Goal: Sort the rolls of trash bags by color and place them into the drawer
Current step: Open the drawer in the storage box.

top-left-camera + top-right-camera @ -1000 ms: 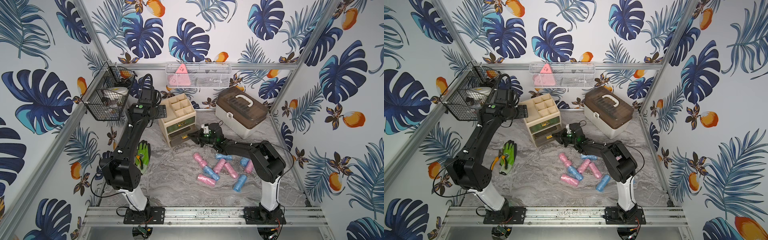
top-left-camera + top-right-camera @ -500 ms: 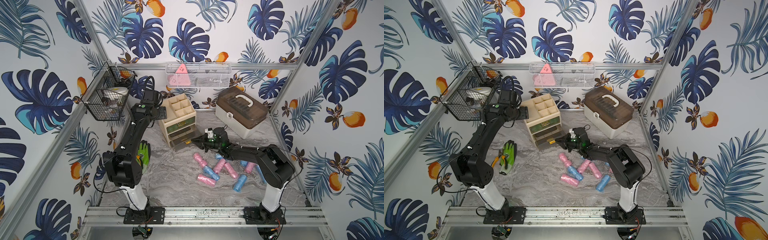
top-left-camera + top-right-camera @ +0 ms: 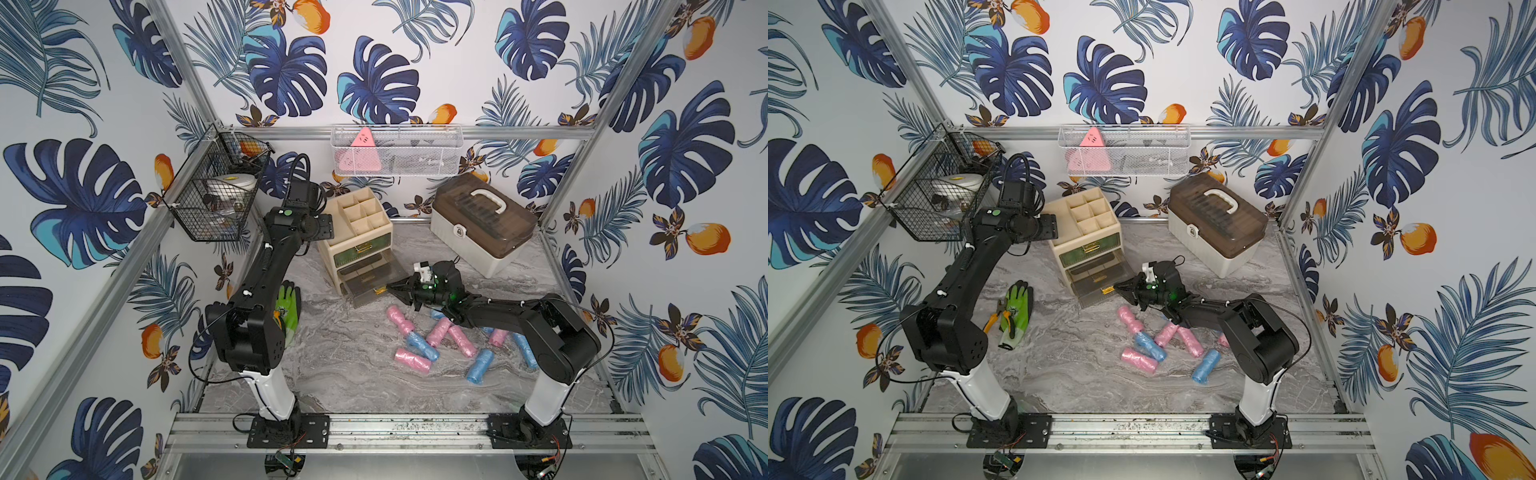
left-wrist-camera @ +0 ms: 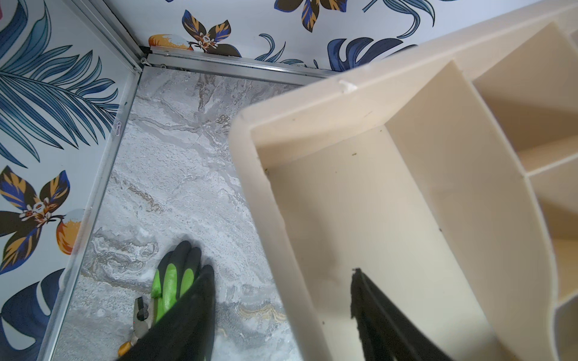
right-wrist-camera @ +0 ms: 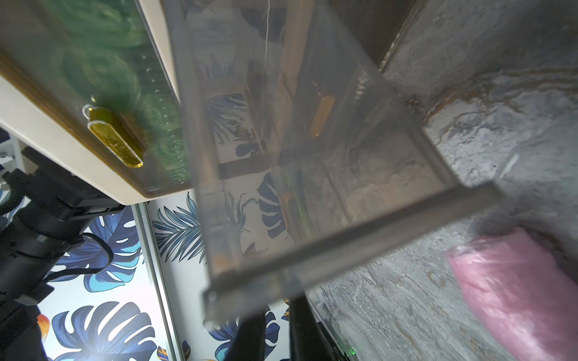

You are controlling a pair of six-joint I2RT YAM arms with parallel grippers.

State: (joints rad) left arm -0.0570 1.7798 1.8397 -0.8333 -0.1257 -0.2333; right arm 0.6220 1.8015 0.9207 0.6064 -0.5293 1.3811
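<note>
Several pink and blue rolls of trash bags lie loose on the marble floor, among them a pink one and a blue one. A pink roll lies just beside the pulled-out clear drawer of the cream organizer. Green shows behind the top drawer's front. My right gripper is shut at the clear drawer's gold handle. My left gripper is open and straddles the organizer's side wall, with one finger inside a top compartment.
A green work glove and pliers lie beside the left arm. A brown-lidded box stands at the back right. A black wire basket and a white mesh basket hang on the walls.
My right gripper has drawn back from the organizer toward the front right, and the clear drawer has slid out with it. The left gripper's fingers have come slightly closer together at the organizer's top.
</note>
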